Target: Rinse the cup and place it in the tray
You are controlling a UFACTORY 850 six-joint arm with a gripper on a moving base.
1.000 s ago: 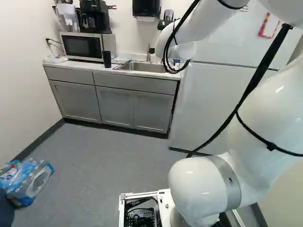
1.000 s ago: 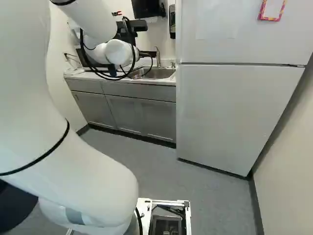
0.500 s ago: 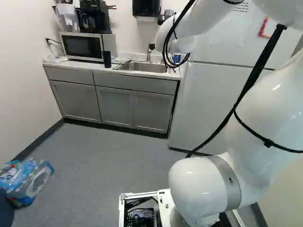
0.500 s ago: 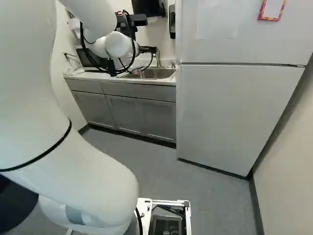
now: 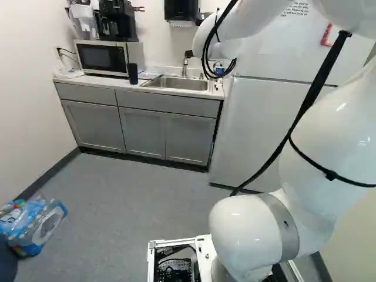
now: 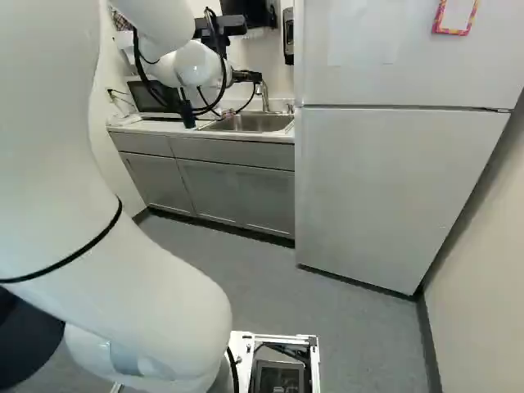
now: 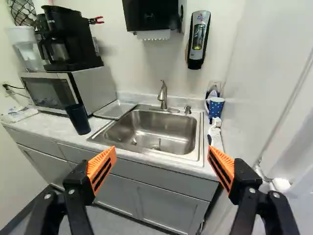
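Partly hidden behind my wrist and cables, the gripper (image 6: 246,76) shows as dark parts near the faucet in the right base view. In the wrist view the gripper (image 7: 161,159) is open, orange pads wide apart, nothing between them. A black cup (image 7: 78,119) stands on the counter ahead, in front of the microwave. Between microwave and sink lies a flat metal tray (image 7: 115,109). The sink (image 7: 156,131) is beyond the fingers, its faucet (image 7: 163,95) at the back rim. On the sink's other side is a blue dotted mug (image 7: 215,106).
A microwave (image 7: 63,90) carries a coffee maker (image 7: 68,39). A white brush (image 7: 215,129) lies by the mug. The tall fridge (image 6: 385,180) stands right beside the counter. Bottled water packs (image 5: 35,223) sit on the floor at the left of the left base view.
The forearm and wrist have shifted and turned slightly near the sink, uncovering more of the basin in the right base view and the mug in the left base view. The base has not moved.
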